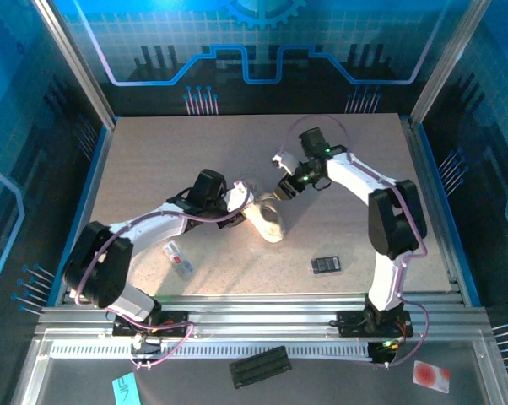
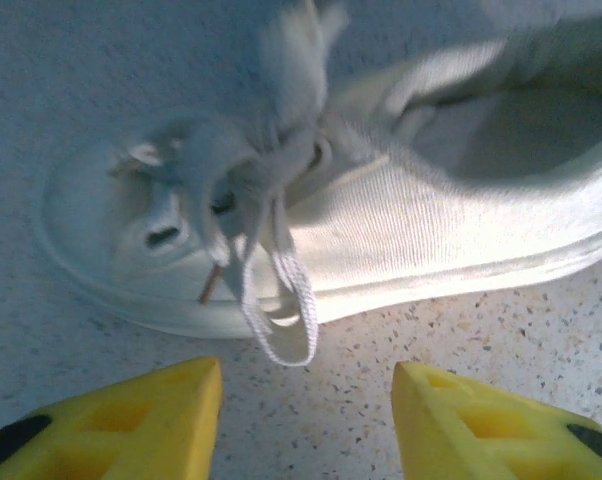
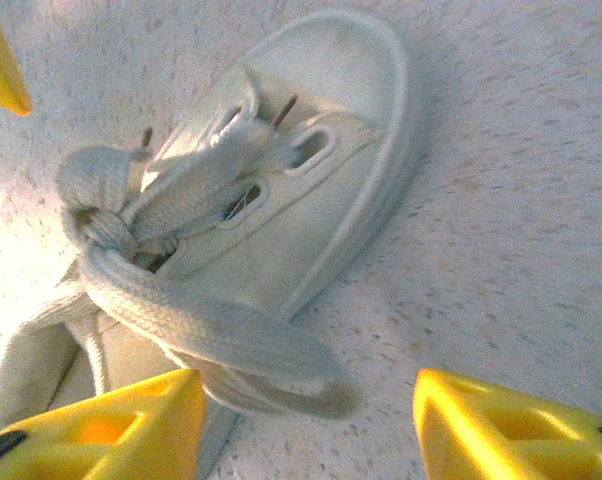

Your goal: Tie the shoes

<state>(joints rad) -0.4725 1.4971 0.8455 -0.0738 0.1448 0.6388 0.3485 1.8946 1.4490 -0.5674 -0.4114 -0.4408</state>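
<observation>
The small white shoe (image 1: 264,218) stands on its sole mid-table, between both grippers. Its laces are knotted into a bow over the tongue (image 3: 101,225). My left gripper (image 1: 229,202) sits just left of it. In the left wrist view that gripper (image 2: 306,415) is open, bare table between its yellow fingers, and a thin lace loop (image 2: 281,310) hangs off the shoe (image 2: 431,230) just beyond them. My right gripper (image 1: 281,190) is at the shoe's upper right. In the right wrist view it (image 3: 306,430) is open, a wide lace loop (image 3: 231,340) lying loose beside its left finger (image 3: 111,430).
A small black device (image 1: 326,265) lies right of the shoe toward the front. A flat white-and-red packet (image 1: 179,259) lies front left. Beyond the front rail lie a black bar (image 1: 260,366), a teal tag (image 1: 126,390) and a red-and-white card (image 1: 430,376).
</observation>
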